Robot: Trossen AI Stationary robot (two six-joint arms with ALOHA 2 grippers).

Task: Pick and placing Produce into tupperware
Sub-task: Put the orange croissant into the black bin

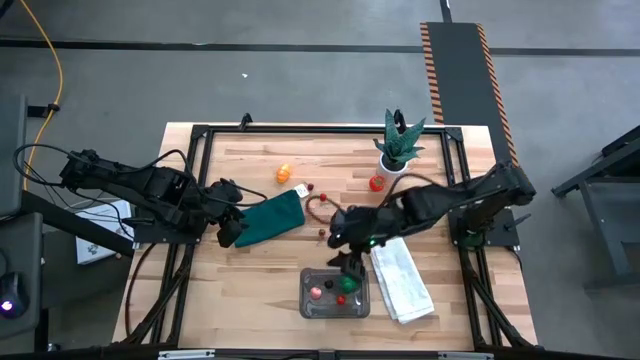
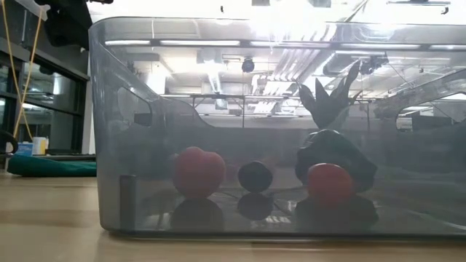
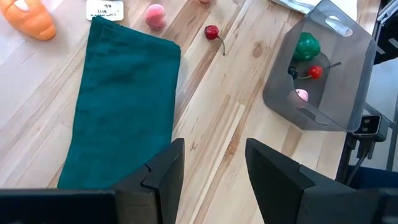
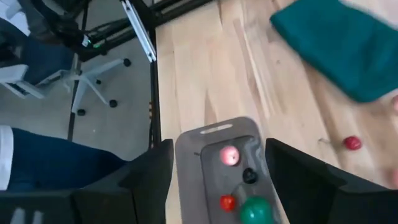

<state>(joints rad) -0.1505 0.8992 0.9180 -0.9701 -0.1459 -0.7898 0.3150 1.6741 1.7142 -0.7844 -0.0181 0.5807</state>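
The tupperware [image 1: 335,306] is a clear grey tray near the table's near edge. It holds a pink piece [image 4: 229,155], a dark one [image 4: 250,176], a red one [image 4: 227,202] and a green one [image 4: 255,211]. The low view shows them resting on its floor [image 2: 255,176]. My right gripper [image 1: 347,262] [image 4: 219,149] hovers open above the tray's far end. More produce lies loose: an orange piece [image 1: 284,173], a red one [image 1: 377,182], a dark red cherry [image 3: 212,31] and a pink piece [image 3: 155,14]. My left gripper [image 1: 228,228] [image 3: 211,171] is open over the dark green cloth's left end.
The dark green cloth [image 1: 272,217] lies left of centre. A folded white towel [image 1: 402,280] sits right of the tray. A potted plant [image 1: 398,145] stands near the far edge. A white tag [image 3: 104,9] lies by the cloth. Bare wood shows left of the tray.
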